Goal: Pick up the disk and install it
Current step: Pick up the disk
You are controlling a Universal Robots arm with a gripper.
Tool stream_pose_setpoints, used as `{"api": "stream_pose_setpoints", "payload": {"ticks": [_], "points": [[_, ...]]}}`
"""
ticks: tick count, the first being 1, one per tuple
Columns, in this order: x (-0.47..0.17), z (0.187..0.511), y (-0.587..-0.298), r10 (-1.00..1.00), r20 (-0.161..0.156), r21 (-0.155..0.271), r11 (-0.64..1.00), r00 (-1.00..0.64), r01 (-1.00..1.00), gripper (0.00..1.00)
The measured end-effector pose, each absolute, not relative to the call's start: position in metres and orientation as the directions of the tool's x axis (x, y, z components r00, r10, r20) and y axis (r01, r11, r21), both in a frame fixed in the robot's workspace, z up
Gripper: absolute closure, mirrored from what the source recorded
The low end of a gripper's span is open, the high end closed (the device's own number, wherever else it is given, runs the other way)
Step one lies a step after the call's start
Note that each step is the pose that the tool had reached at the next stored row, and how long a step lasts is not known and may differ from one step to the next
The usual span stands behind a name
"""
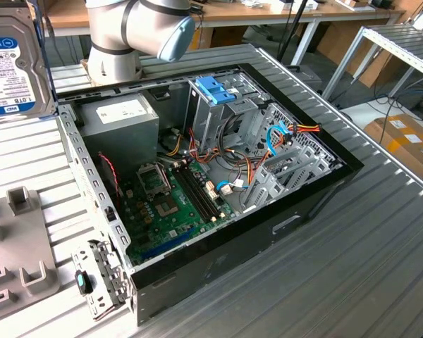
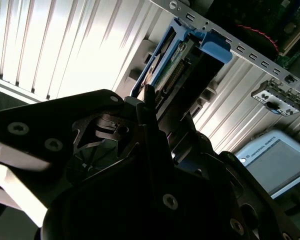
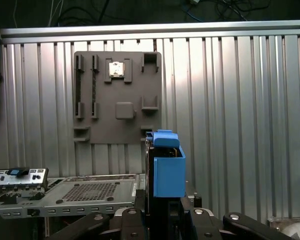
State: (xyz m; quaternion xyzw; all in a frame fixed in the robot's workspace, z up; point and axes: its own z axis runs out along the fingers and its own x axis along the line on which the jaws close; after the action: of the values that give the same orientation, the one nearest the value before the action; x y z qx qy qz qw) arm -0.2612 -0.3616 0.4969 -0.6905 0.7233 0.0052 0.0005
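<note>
— The tool (image 3: 163, 219) is clamped tight on the flat, dark metal disk with light-blue plastic rails (image 3: 168, 167).
— Where?
— In the air above the ribbed metal desk (image 1: 352, 267), toward its edge, beside the open black computer case (image 1: 268, 232).

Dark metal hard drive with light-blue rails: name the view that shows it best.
The exterior view: the dark metal hard drive faces it label-on, though partly cropped. The second wrist view shows its connector end and blue rails; the first wrist view, a narrow edge with a blue rail.
</note>
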Motion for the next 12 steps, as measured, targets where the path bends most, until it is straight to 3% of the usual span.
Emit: {"api": "stream_pose_setpoints", "payload": {"ticks": [12], "points": [[-0.235, 0.497, -0.362, -0.999, -0.008, 0.007, 0.046, -0.046, -0.999, 0.65]]}}
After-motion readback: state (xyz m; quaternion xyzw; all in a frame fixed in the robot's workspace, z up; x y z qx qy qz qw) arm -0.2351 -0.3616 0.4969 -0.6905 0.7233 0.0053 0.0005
